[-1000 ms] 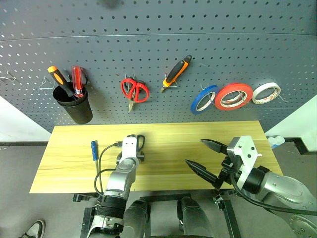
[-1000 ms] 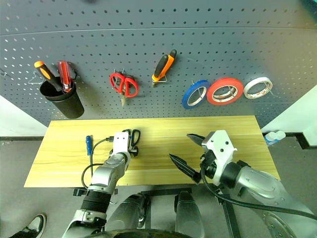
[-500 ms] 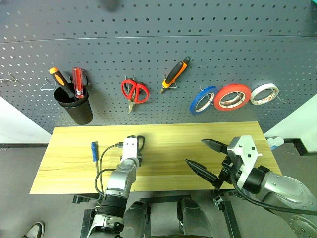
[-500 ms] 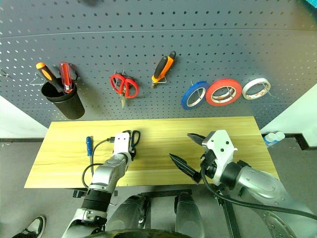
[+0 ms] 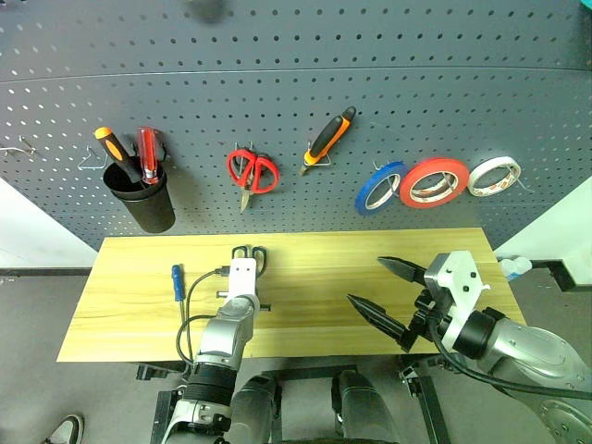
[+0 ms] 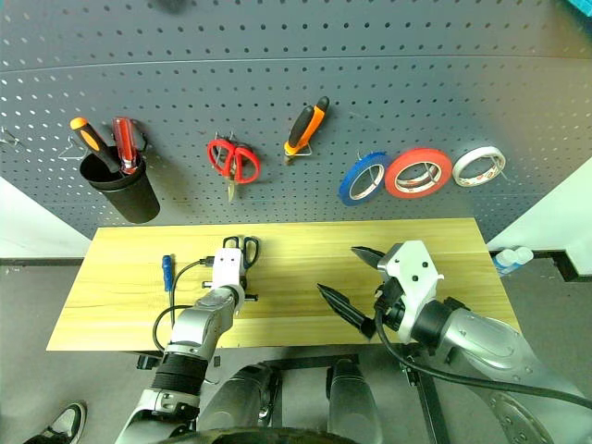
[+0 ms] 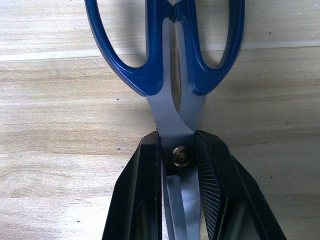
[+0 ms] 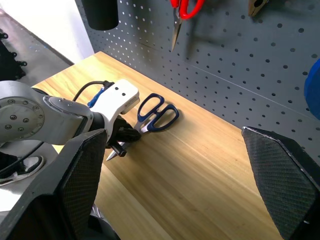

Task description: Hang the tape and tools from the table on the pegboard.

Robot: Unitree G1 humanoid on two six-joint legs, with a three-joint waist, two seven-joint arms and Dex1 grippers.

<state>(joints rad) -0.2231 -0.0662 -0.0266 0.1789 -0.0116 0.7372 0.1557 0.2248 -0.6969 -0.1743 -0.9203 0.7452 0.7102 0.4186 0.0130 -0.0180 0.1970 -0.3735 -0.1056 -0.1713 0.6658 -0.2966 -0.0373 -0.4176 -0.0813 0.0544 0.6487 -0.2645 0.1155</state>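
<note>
A: Well, is any writing or brand showing anywhere?

B: None that I can read; the tape rolls and tool handles are too small to make out.

A: What is the left gripper (image 7: 179,175) doing?

B: Its fingers (image 7: 144,185) are clenching on the steel scissors (image 7: 170,75), pinching the blades at the pivot screw. The blue-black handles are pointing toward the pegboard (image 5: 296,92), and the scissors are lying flat on the tabletop (image 5: 444,242), just left of its middle and toward the back edge.

A: And the right gripper (image 5: 379,289)?

B: Its fingers are standing wide apart, grasping nothing, hovering above the right front part of the tabletop.

A: Where are the other task things sitting?

B: The small blue-handled screwdriver (image 5: 176,279) is lying near the left end of the tabletop, well apart from the scissors. The blue tape (image 5: 382,186) is hanging on the pegboard beside the red-orange roll (image 5: 434,181) and the white roll (image 5: 495,175). The orange-and-black tool is hanging tilted, with the red-handled scissors (image 5: 251,172) to its left.

A: How much open room is showing?

B: The tabletop's middle and right stretch are lying bare. On the pegboard, a black cup (image 5: 141,196) holding two screwdrivers is sitting at the left, and the rows above all the hung things are lying bare.
</note>
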